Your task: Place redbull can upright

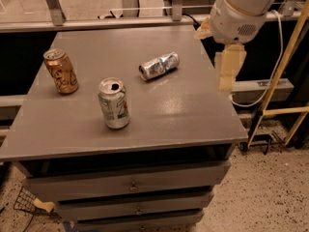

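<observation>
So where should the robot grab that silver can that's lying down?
Probably around the middle of the silver can, coming straight down from above and squeezing across its narrow width. It lies on its side with its long sides free. The gripper hangs near the right edge of the table.
</observation>
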Motion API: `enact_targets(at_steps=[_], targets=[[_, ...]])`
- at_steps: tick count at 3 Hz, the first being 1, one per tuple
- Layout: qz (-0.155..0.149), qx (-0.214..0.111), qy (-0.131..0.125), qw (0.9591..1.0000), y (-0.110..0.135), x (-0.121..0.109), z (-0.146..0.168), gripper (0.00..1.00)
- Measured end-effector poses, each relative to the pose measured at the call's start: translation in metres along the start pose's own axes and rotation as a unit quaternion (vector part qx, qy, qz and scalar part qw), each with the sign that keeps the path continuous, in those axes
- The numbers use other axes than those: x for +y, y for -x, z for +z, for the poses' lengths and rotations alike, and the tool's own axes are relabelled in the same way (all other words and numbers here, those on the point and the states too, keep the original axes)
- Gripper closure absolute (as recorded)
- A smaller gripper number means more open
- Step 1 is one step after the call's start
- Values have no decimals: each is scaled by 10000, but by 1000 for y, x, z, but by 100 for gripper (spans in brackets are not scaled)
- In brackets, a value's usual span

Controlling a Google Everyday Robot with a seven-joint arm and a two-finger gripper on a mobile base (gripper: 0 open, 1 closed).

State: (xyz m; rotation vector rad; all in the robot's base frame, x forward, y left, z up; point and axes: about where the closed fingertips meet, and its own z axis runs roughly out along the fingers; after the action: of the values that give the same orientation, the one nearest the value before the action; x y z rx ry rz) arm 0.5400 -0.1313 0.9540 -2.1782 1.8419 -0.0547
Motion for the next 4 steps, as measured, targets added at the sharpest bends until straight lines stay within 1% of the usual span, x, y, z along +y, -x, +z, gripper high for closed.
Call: enact_targets(at_steps=[1, 2, 3, 4], targets=[[-586, -80, 210, 9980, 21, -33, 30, 0], [-1056, -144, 302, 9938, 35, -63, 50, 0], [-1413, -29, 386, 9892, 61, -88, 71, 0], [-1655, 149, 395, 9853, 80, -95, 83, 0]])
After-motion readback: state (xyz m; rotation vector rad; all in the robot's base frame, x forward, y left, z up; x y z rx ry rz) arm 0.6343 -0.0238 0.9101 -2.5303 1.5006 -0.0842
